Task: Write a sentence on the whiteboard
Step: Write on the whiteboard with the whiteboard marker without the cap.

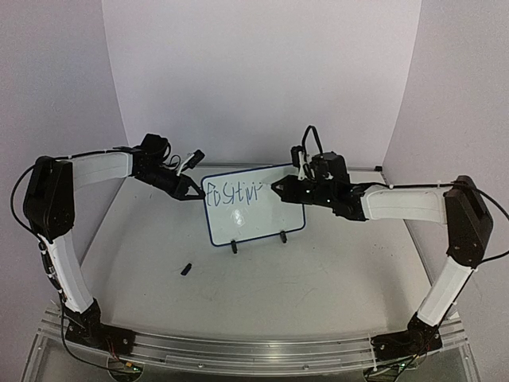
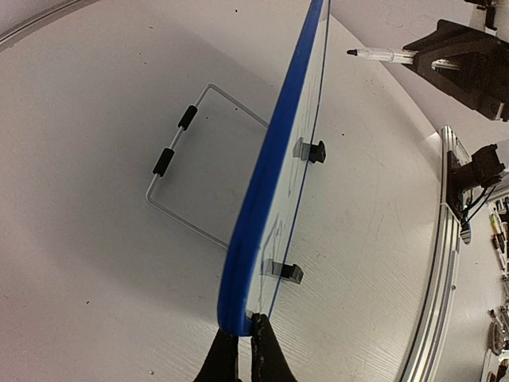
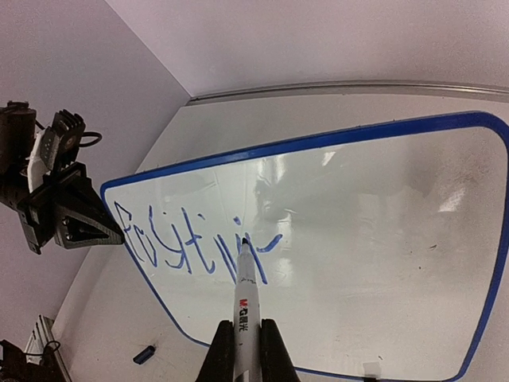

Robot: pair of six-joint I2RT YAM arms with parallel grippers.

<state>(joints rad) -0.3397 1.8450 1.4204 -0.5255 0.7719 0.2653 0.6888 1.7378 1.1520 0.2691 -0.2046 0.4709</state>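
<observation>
The whiteboard [image 1: 258,215] stands upright on two black clip feet at the table's middle, its thin blue frame showing. One line of blue handwritten letters [image 1: 233,193], roughly "Positiv", runs along its upper left; they also show in the right wrist view [image 3: 183,243]. My left gripper [image 1: 193,193] is shut on the board's left edge [image 2: 270,175]. My right gripper [image 1: 278,189] is shut on a white marker [image 3: 248,294]. The marker's tip is held just off the whiteboard [image 3: 374,239].
A small dark marker cap [image 1: 186,269] lies on the table in front of the board's left side. A wire stand [image 2: 191,159] props the board from behind. White walls close the back and sides. A metal rail [image 1: 254,350] runs along the near edge.
</observation>
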